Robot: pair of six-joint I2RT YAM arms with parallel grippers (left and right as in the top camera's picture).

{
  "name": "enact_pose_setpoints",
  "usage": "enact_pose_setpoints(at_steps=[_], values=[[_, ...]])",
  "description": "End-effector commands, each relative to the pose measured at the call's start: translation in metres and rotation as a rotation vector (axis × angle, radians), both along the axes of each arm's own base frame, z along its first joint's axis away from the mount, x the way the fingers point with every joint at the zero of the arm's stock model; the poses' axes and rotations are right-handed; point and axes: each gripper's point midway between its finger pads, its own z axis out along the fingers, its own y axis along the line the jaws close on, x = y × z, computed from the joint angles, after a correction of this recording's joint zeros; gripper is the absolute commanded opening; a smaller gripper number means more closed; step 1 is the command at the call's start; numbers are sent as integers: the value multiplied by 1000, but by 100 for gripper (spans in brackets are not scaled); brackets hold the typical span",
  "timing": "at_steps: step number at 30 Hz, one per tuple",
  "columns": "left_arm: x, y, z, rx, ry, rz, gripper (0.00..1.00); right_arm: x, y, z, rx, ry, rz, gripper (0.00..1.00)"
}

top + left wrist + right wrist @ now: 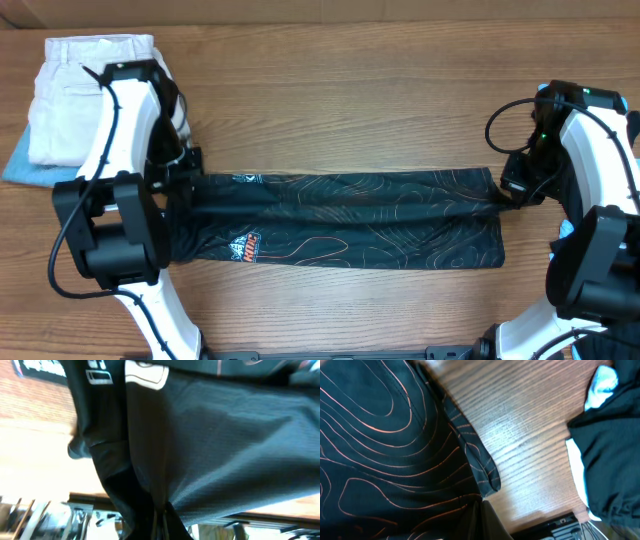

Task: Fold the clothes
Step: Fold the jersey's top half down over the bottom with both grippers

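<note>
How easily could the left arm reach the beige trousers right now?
Probably not yet: the trousers lie close by with nothing in the way, but the left gripper seems shut on the shirt.

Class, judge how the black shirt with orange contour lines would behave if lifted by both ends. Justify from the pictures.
The black sports shirt with thin orange contour lines is probably floppy: it creases lengthwise and bunches. Likely light: its mesh weave looks thin. It would probably sag mid-span.

the logos [247, 245] on the black shirt [380, 220] are too blurred to read.
</note>
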Motion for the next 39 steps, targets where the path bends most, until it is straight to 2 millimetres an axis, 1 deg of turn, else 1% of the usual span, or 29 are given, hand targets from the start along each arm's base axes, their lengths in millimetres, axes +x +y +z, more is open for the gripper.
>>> enact_pose_setpoints(at_steps=[1, 5, 10, 11, 13, 14, 17, 20, 23, 25, 32, 34, 38, 39], values=[[-12, 7, -2, 68, 25, -7, 4, 1, -5, 9, -29, -29, -3, 4], [-18, 12, -9, 105, 44, 1, 4, -5, -4, 2, -24, -8, -3, 4], [-22, 11, -11, 103, 61, 0, 4, -17, -1, -7, -14, 36, -3, 4], [-23, 11, -11, 102, 63, 0, 4, -18, -1, -7, -13, 40, -3, 7], [-24, 11, -10, 102, 67, 0, 4, -19, 0, -7, -11, 44, -3, 26], [-24, 11, -10, 102, 68, -1, 5, -20, 0, -7, -11, 47, -2, 28], [-24, 11, -10, 103, 68, -1, 11, -21, 0, -7, -10, 52, -2, 33], [-24, 11, -10, 103, 68, -1, 12, -21, 0, -7, -10, 51, -2, 38], [-24, 11, -10, 103, 66, -1, 15, -20, 1, -7, -4, 46, -5, 49], [-23, 11, -10, 102, 65, 0, 15, -18, 3, -8, 7, 39, -7, 52], [-17, 9, -14, 91, 37, 8, 15, -16, 3, -8, 8, 30, -8, 54], [-13, 5, -16, 67, 16, 21, 15, -16, 3, -8, 8, 30, -8, 55], [-2, -8, -21, 6, -32, 46, 15, -15, 7, -8, 30, 23, -9, 63], [1, -10, -22, -2, -46, 42, 14, -14, 8, -9, 38, 17, -11, 63]])
